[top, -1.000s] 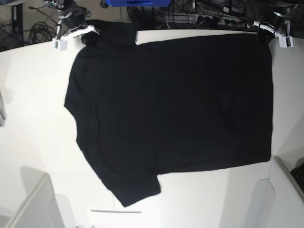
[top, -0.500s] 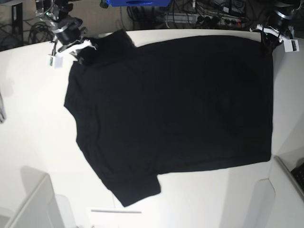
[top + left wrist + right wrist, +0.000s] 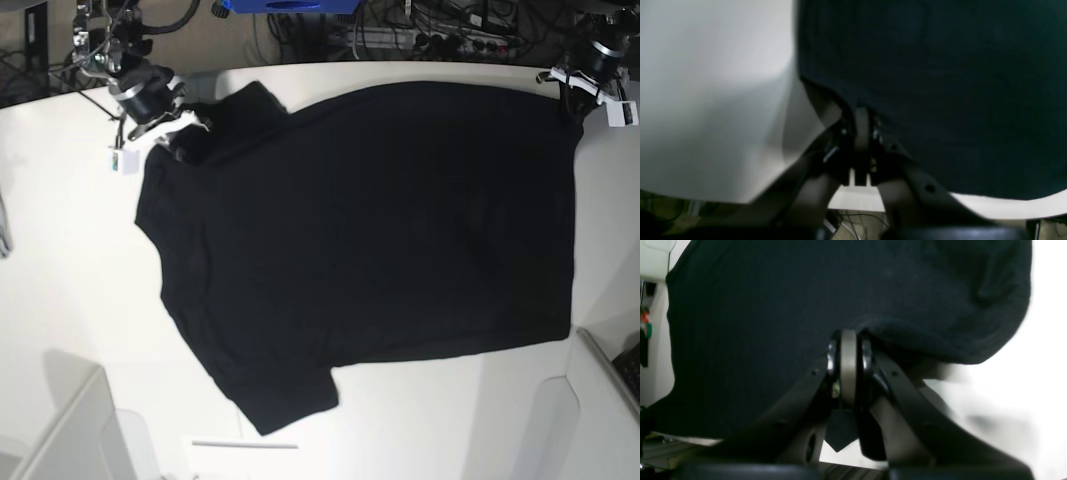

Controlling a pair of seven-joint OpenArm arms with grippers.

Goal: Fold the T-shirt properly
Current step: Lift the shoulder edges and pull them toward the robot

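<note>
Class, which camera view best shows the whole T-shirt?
The base view: the T-shirt lies spread on the white table, with a sleeve and the hem visible. Each wrist view shows only part of the black cloth, at a pinched edge.

White table (image 3: 60, 260) brightly lit, glare along its near edge; beyond the far edge, tangled black cables (image 3: 420, 30) and a power strip (image 3: 455, 42) on the floor, a blue box (image 3: 285, 5) at far centre
</note>
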